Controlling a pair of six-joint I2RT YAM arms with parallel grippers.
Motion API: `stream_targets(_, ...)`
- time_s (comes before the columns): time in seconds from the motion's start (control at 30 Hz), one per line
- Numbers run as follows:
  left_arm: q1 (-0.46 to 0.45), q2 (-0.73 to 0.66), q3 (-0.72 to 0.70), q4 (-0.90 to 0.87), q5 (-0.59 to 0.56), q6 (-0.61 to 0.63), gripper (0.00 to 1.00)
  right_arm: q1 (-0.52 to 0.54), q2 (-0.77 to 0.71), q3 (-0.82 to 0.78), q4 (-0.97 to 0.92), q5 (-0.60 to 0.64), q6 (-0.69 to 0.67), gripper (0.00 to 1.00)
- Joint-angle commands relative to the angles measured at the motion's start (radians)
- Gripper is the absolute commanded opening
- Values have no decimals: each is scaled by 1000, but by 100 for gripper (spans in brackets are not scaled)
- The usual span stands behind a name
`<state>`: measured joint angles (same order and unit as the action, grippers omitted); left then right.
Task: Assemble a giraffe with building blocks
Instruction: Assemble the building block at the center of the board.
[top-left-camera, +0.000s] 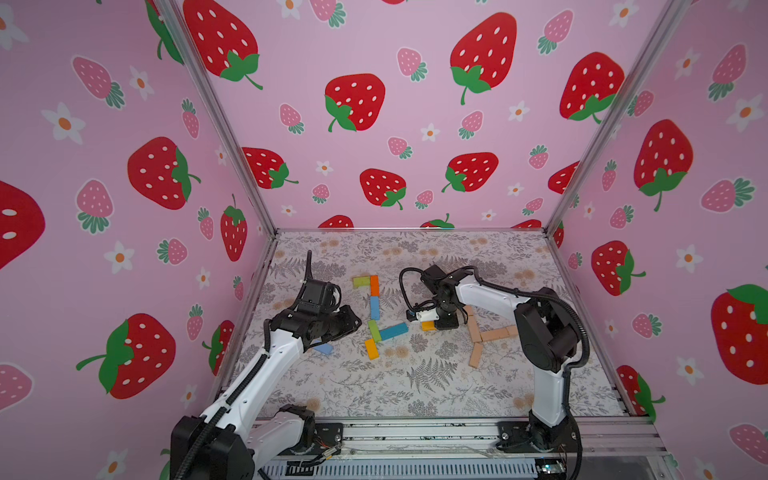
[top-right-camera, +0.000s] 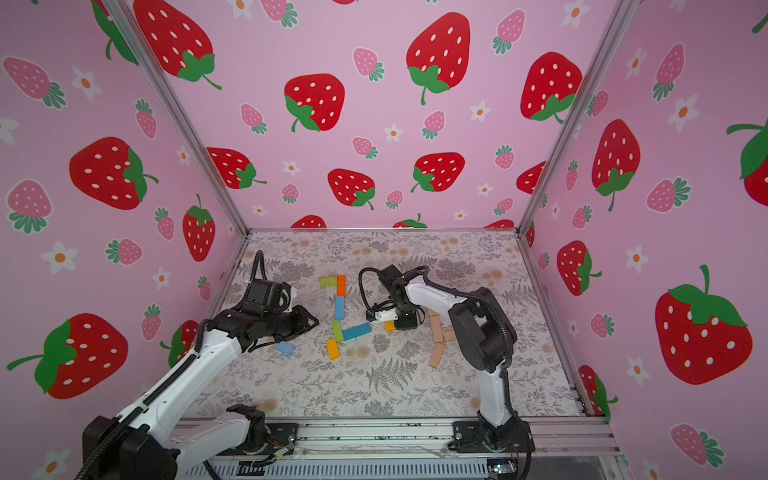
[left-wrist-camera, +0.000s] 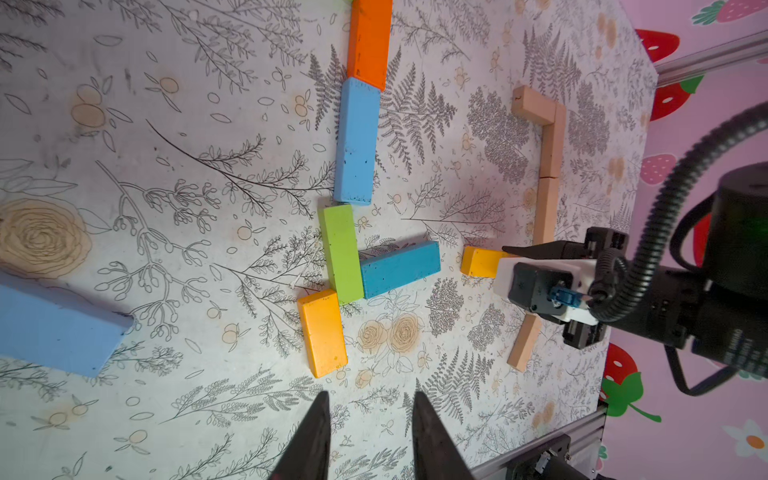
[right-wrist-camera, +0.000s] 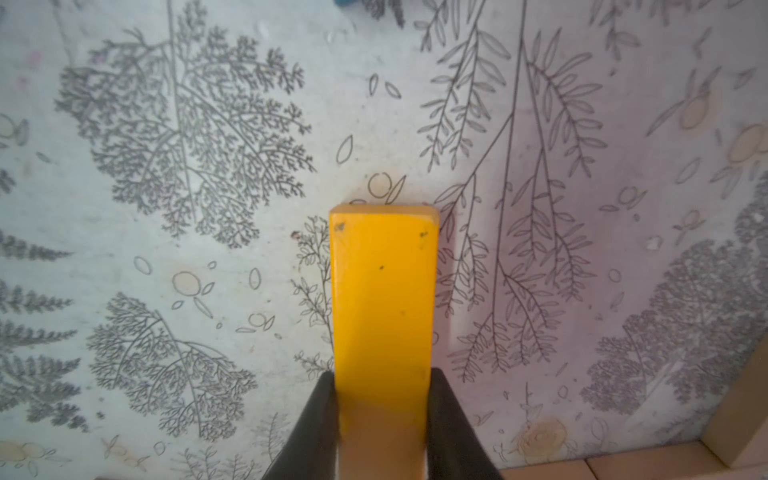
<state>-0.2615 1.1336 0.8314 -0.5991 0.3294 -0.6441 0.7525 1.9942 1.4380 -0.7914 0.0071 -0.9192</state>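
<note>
- The right claw (right-wrist-camera: 382, 374) is closed on one end of a yellow block (right-wrist-camera: 384, 291); the block's long sides are pinched between the two dark fingers (right-wrist-camera: 316, 415).
- The block is held flat and low over the tabletop (right-wrist-camera: 187, 124); whether it touches cannot be told.
- In a top view it is seen just beside the free end of a teal block (top-left-camera: 394, 331), with a small gap between them.
- The teal block is butted against a green block (top-left-camera: 374, 330).
- A second yellow block (top-left-camera: 371, 349) is laid at the green block's near end.
- A light blue block (top-left-camera: 375, 307), an orange block (top-left-camera: 374, 285) and a far green block (top-left-camera: 361, 281) are lined up toward the back wall.
- Tan blocks (top-left-camera: 478, 332) are laid in a similar figure, partly hidden by the right arm.
- The left claw (left-wrist-camera: 370, 397) is seen open and empty above the tabletop, near the coloured figure.
- A loose blue block (top-left-camera: 323, 348) is partly hidden under the left arm, apart from the rest.
</note>
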Motion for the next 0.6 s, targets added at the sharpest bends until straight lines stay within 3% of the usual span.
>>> stream_targets(0.0,6,63,-23,98,55,-24,35,-2,44,44,-24,-28,-56,3)
stream_targets(0.27,21,228,-40,235,136,-39,32,-2,102,82,-21,-48,-70,8)
stream_targets(0.57,25,367,-19,278,130,-15,29,8,118,79,-14,-46,-89,13)
